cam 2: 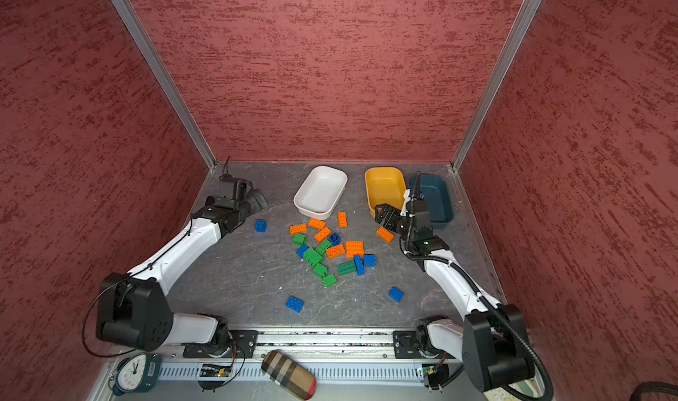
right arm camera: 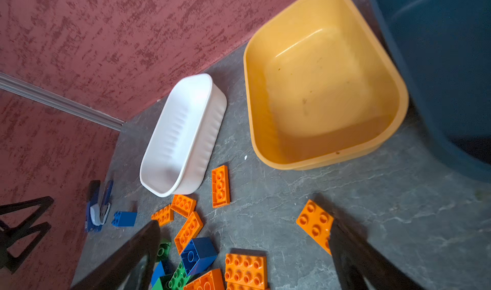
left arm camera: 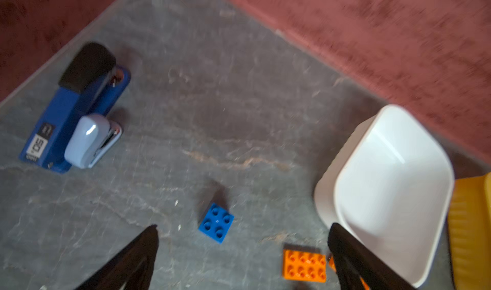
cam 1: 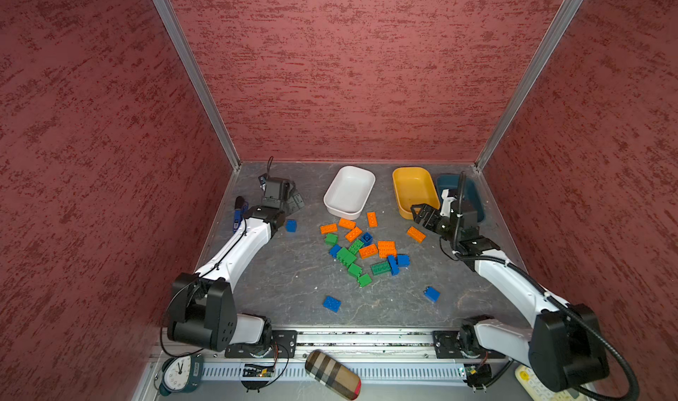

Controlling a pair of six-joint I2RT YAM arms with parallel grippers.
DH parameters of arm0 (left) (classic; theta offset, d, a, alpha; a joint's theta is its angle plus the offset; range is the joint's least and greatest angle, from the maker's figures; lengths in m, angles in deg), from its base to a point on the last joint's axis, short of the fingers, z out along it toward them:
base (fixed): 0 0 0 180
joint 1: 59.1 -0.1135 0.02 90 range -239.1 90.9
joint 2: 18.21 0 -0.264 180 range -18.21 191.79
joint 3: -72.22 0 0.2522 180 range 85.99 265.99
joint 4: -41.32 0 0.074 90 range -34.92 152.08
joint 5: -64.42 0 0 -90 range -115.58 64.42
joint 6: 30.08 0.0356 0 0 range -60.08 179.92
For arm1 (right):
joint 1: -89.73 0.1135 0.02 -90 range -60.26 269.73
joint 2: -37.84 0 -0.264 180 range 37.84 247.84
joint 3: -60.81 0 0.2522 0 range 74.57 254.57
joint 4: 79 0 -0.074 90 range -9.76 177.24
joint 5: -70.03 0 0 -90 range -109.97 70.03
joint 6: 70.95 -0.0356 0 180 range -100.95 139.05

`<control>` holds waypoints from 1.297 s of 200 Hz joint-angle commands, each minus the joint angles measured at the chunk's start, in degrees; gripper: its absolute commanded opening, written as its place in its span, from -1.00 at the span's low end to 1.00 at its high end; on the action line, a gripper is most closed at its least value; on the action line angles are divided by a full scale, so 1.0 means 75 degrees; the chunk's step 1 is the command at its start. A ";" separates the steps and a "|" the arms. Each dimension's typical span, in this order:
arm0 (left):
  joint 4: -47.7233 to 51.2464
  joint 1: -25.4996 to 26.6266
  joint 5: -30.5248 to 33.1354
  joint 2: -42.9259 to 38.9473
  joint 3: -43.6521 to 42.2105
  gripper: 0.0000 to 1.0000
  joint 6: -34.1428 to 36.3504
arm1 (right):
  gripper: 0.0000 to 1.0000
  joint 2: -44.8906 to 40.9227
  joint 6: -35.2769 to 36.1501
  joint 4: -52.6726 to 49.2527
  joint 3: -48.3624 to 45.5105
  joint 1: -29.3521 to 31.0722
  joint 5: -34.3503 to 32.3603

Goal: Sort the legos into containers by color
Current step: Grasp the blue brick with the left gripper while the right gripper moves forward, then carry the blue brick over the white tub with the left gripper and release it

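In both top views, small studded plastic bricks in orange, green and blue (cam 1: 361,250) lie heaped at the middle of the grey tabletop (cam 1: 286,281), with a few blue ones apart. A white plastic tub (cam 1: 348,191), a yellow-orange plastic tub (cam 1: 414,188) and a dark teal plastic tub (cam 2: 436,197) line the far edge.

The left wrist view shows the left gripper (left arm camera: 244,227) with jaws spread wide, a square blue brick (left arm camera: 216,222) nearby, and a blue-and-black stapler (left arm camera: 74,110) by the left edge.

The right wrist view shows the right gripper (right arm camera: 244,223) equally wide, one finger beside an orange brick (right arm camera: 314,223).

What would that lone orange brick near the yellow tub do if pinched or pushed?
The orange brick looks like hard plastic, so probably stiff and light. It lies flat, studs up, so it would likely slide rather than roll.
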 commanded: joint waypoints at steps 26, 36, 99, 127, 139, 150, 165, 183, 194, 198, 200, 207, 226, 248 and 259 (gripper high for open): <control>0.1865 -0.0538 -0.2129 0.1655 0.1142 0.99 0.1800 | 0.98 0.0525 -0.0025 -0.0010 0.0821 -0.0009 -0.0793; 0.2183 -0.0509 -0.2299 0.2160 0.1482 0.99 0.2202 | 0.98 0.0588 0.0000 0.0010 0.0864 -0.0001 -0.0873; 0.3072 -0.0247 -0.1670 0.4134 0.3028 0.48 0.3199 | 0.98 0.0630 0.0310 -0.0154 0.1037 -0.0001 -0.1269; 0.3013 -0.0246 -0.1840 0.4184 0.2915 0.23 0.3263 | 0.98 0.0590 0.0330 -0.0163 0.0989 -0.0004 -0.1432; 0.3071 -0.0220 -0.1870 0.4230 0.2871 0.18 0.3285 | 0.98 0.0603 0.0320 -0.0171 0.1016 -0.0008 -0.1442; 0.3091 -0.0201 -0.1870 0.4250 0.2803 0.13 0.3296 | 0.98 0.0615 0.0328 -0.0186 0.1058 -0.0005 -0.1442; 0.3035 -0.0198 -0.1812 0.4277 0.2704 0.04 0.3257 | 0.98 0.0606 0.0375 -0.0220 0.1117 -0.0010 -0.1453; 0.3003 -0.0179 -0.1768 0.4348 0.2718 -0.13 0.3217 | 0.98 0.0569 0.0432 -0.0267 0.1145 -0.0010 -0.1529; 0.3048 -0.0138 -0.1613 0.4360 0.2772 -0.23 0.3169 | 0.98 0.0551 0.0440 -0.0341 0.1186 -0.0009 -0.1559; 0.3060 -0.0118 -0.1549 0.4343 0.2782 -0.26 0.3152 | 0.98 0.0540 0.0456 -0.0358 0.1203 -0.0008 -0.1560; 0.3061 -0.0103 -0.1520 0.4335 0.2783 -0.27 0.3141 | 0.98 0.0538 0.0457 -0.0361 0.1200 -0.0010 -0.1560; 0.3044 -0.0072 -0.1447 0.4288 0.2773 -0.31 0.3124 | 0.98 0.0533 0.0457 -0.0362 0.1218 -0.0003 -0.1548; 0.2856 -0.0029 -0.1398 0.4019 0.2590 -0.51 0.3020 | 0.98 0.0470 0.0488 -0.0268 0.1216 -0.0011 -0.1569; 0.2793 -0.0014 -0.1501 0.3657 0.2480 -0.96 0.2813 | 0.98 0.0322 0.0476 -0.0259 0.1197 -0.0002 -0.1687; 0.2791 0.0055 -0.1546 0.3410 0.2496 -1.00 0.2647 | 0.98 0.0202 0.0425 -0.0179 0.1096 -0.0005 -0.1773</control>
